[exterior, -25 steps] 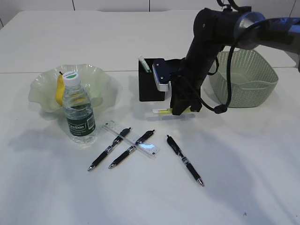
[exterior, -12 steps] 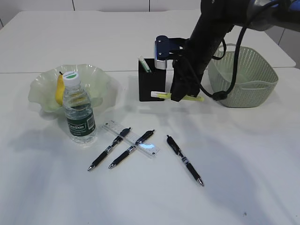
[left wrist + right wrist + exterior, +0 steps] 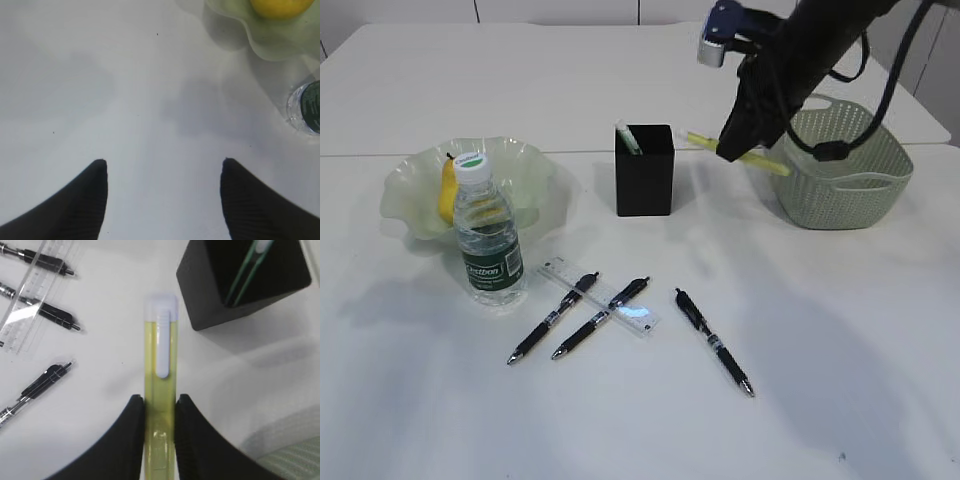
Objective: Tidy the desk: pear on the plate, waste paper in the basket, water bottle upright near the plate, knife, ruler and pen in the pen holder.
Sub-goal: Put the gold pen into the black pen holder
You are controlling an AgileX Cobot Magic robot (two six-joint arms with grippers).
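My right gripper [image 3: 732, 148] is shut on a yellow-green knife [image 3: 160, 355] with a white slider, held in the air between the black pen holder [image 3: 644, 180] and the green basket [image 3: 840, 180]. The knife's white end points toward the pen holder [image 3: 210, 295]. A clear ruler [image 3: 552, 271] lies over two black pens [image 3: 552, 317], with a third pen [image 3: 713, 341] to their right. The yellow pear [image 3: 447, 190] rests in the wavy glass plate [image 3: 535, 175]. The water bottle [image 3: 490, 245] stands upright in front of it. My left gripper [image 3: 164, 162] hangs open over bare table. No waste paper is in view.
A white-and-green stick [image 3: 626, 137] leans in the pen holder's left corner. In the left wrist view the plate's rim [image 3: 280, 42] and the bottle's base [image 3: 310, 106] lie at the right. The right arm's cable hangs over the basket rim.
My right gripper has lifted the knife from the table beside the pen holder and carried it up and to the right. Nothing else on the table moved.
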